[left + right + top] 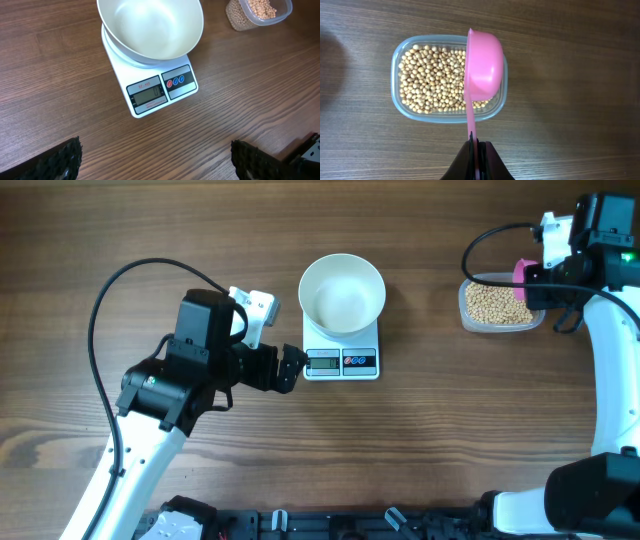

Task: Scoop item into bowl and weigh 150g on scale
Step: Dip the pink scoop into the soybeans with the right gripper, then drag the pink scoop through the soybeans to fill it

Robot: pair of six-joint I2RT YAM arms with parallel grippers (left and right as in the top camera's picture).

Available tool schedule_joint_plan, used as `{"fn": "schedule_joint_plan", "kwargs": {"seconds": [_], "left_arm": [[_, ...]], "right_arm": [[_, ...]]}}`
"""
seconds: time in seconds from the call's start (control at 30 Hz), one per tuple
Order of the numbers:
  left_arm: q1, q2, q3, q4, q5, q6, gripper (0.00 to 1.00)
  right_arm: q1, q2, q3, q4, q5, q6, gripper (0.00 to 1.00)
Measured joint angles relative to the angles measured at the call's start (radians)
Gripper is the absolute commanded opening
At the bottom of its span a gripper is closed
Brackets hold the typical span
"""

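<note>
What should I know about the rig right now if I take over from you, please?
Left gripper: open, empty, beside the front left corner of the scale.
Right gripper: shut on the handle of the pink scoop, which hangs over the clear tub of beans, right of the scale.
Bowl: on the scale, empty.
Done: bowl placed, scoop in grip.
Left: scoop beans, tip them into the bowl, repeat to the target weight. The display is too small to read.
</note>
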Motion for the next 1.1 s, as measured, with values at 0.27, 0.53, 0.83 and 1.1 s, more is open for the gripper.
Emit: {"fn": "schedule_joint_plan", "kwargs": {"seconds": [0.27, 0.53, 0.83, 1.1], "left_arm": [[0.000, 0.000, 0.000, 0.000, 0.000, 0.000, 1.00], [0.000, 0.000, 0.000, 0.000, 0.000, 0.000, 1.00], [0.000, 0.000, 0.000, 0.000, 0.000, 0.000, 1.00], [0.000, 0.000, 0.000, 0.000, 0.000, 0.000, 1.00]], "right_arm": [[0.000, 0.018, -0.033, 0.005, 0.000, 0.011, 0.04], [0.000, 0.047, -0.090, 0.037, 0.000, 0.012, 0.04], [0.000, 0.047, -0.151, 0.093, -0.044, 0.012, 0.04], [0.000, 0.047, -0.151, 0.092, -0.150, 0.013, 0.04]]}}
